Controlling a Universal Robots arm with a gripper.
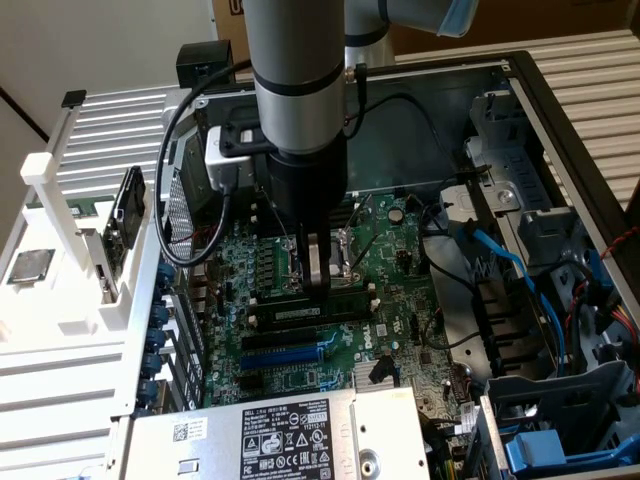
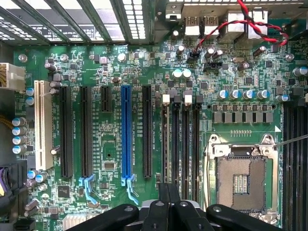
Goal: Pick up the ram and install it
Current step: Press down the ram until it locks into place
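The ram (image 1: pixel 300 312), a long dark stick with a pale label strip, stands on edge in a memory slot on the green motherboard (image 1: pixel 290 375). It sits just in front of the processor socket (image 1: pixel 330 262). My gripper (image 1: pixel 318 290) comes straight down over the middle of the ram. Its fingers are shut together, with the tips at the ram's top edge. In the wrist view my gripper (image 2: pixel 169 195) hangs over the row of black memory slots (image 2: pixel 182 139), beside the open silver processor socket (image 2: pixel 240 180).
The board lies in an open computer case (image 1: pixel 520 90). Blue and black cables (image 1: pixel 500 260) and drive bays crowd the exterior view's right, and a power supply (image 1: pixel 290 435) is in front. A white rack (image 1: pixel 60 200) with parts stands at the exterior view's left. Expansion slots, one of them blue (image 2: pixel 126 134), lie beside the memory slots.
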